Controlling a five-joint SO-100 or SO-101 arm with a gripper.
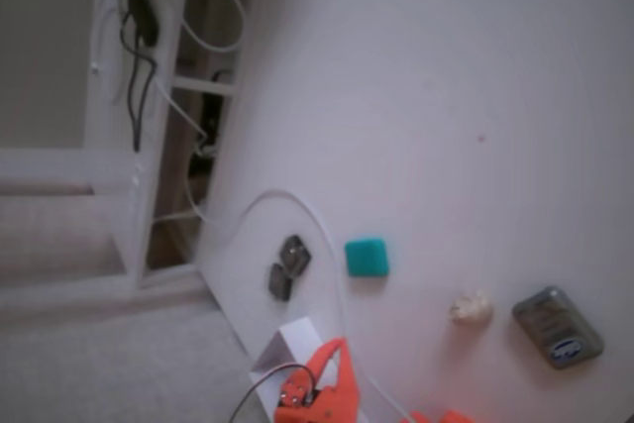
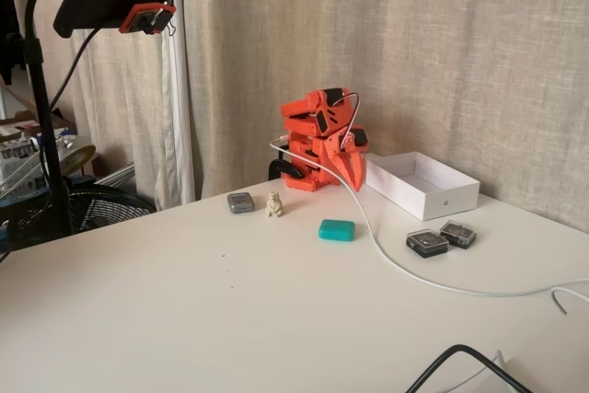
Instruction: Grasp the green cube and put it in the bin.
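Observation:
The green cube [image 2: 337, 229] [image 1: 367, 257] lies flat on the white table, alone and untouched. The bin [image 2: 421, 185], a low white box, stands to its right in the side-on fixed view; in the high fixed view only one corner of the bin [image 1: 287, 349] shows at the bottom edge. The orange arm [image 1: 322, 393] sits folded at the back of the table beside the bin. Its gripper [image 2: 352, 181] points down, looks shut with nothing in it, and is well behind the cube.
Two dark grey pieces [image 2: 427, 243] [image 2: 457, 233] lie right of the cube. A small beige figurine [image 2: 273, 204] and a grey device [image 2: 240, 202] sit to its left. A white cable [image 2: 386, 260] runs from the arm across the table. A black cable [image 2: 460, 361] loops at the front.

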